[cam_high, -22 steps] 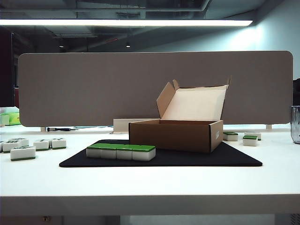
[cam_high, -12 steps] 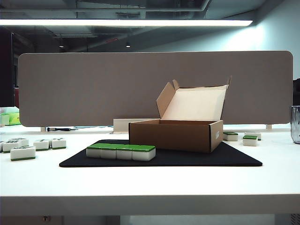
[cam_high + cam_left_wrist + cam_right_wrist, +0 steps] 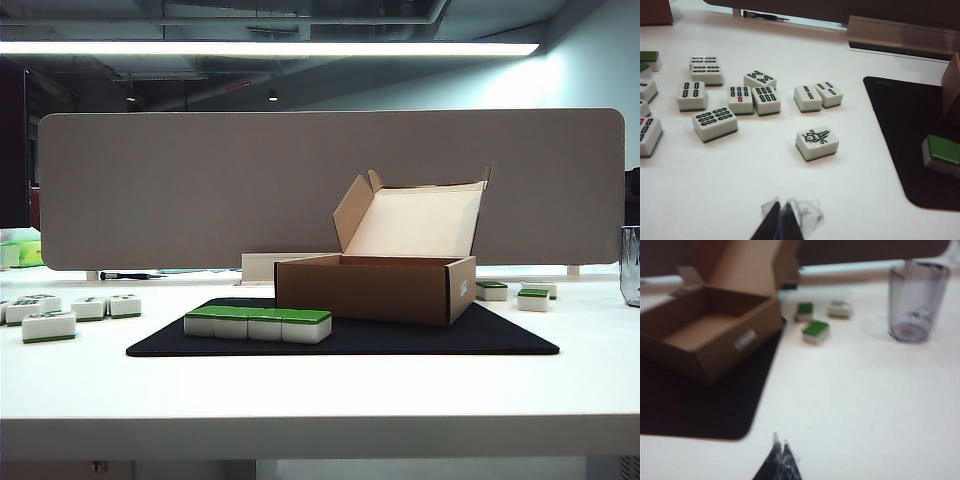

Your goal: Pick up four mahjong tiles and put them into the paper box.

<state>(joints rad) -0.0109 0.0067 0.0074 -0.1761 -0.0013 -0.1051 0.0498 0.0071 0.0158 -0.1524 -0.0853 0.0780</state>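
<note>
The four mahjong tiles (image 3: 258, 324) sit in a row on the black mat (image 3: 400, 340), just in front of the open paper box (image 3: 375, 288). Only the left wrist view shows the closed left gripper (image 3: 781, 225). Only the right wrist view shows the right gripper (image 3: 780, 460), fingertips together.
</note>
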